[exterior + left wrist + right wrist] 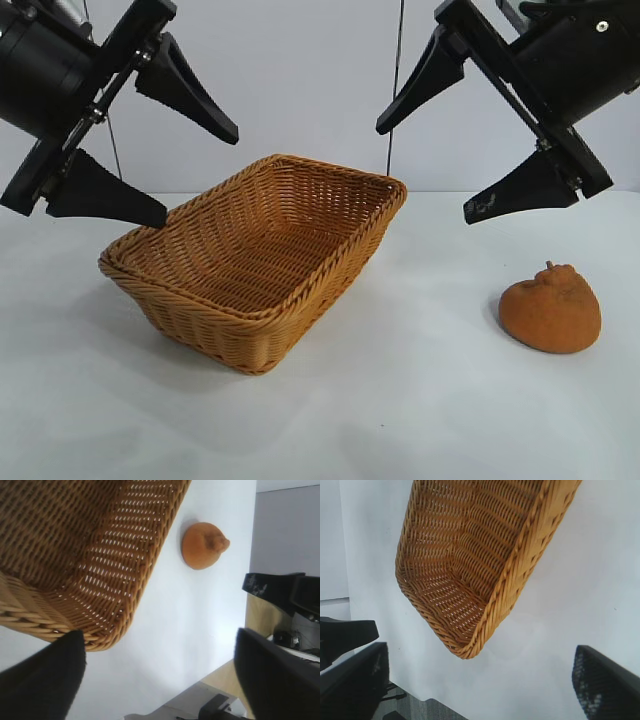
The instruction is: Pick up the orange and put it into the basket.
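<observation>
The orange [551, 308], burnt-orange and lumpy with a stem nub, lies on the white table at the right; it also shows in the left wrist view [203, 545]. The wicker basket [150, 285] stands empty in the middle; it shows in the left wrist view [145, 575] and in the right wrist view [515, 585] too. My right gripper [424, 166] hangs open and empty, up and left of the orange, to the right of the basket. My left gripper [202, 172] hangs open and empty above the basket's left end.
The white table [400, 400] spreads around the basket and orange. Its far edge and dark rig parts [300, 595] show in the left wrist view.
</observation>
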Tool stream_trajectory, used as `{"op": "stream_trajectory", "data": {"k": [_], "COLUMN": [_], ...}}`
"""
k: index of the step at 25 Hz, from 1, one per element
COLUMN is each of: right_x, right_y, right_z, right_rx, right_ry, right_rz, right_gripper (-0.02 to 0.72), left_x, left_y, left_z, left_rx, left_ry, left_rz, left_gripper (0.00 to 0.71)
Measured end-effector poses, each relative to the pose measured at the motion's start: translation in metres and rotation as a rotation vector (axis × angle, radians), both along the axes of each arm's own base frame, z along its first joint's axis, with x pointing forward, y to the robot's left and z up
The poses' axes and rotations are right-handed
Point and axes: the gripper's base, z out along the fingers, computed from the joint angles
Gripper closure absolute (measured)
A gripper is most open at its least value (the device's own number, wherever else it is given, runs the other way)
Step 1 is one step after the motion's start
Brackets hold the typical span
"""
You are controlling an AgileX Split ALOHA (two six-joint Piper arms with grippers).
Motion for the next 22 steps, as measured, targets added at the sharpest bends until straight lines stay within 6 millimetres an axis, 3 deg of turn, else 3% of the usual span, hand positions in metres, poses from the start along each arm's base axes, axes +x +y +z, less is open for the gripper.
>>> {"op": "stream_trajectory", "data": {"k": [12,16,22], "right_x": [0.000,0.000,0.000], "right_y": [0.000,0.000,0.000], "right_z": [0.000,0.000,0.000], "right_rx": [-0.001,-0.001,-0.003], "right_ry": [-0.002,-0.002,-0.002], "right_rz": [-0.002,-0.002,-0.001], "right_gripper": [0.020,0.020,0.020], "left_x": [-0.001,-0.013,-0.038], "left_y": [-0.003,-0.002,-0.008], "left_z": [0.004,0.014,0.021], "left_rx": [-0.049,-0.045,0.136], "left_ry": [0.026,0.102,0.201], "left_rz": [0.011,0.011,0.072], "left_gripper": [0.130,0.130,0.130]}}
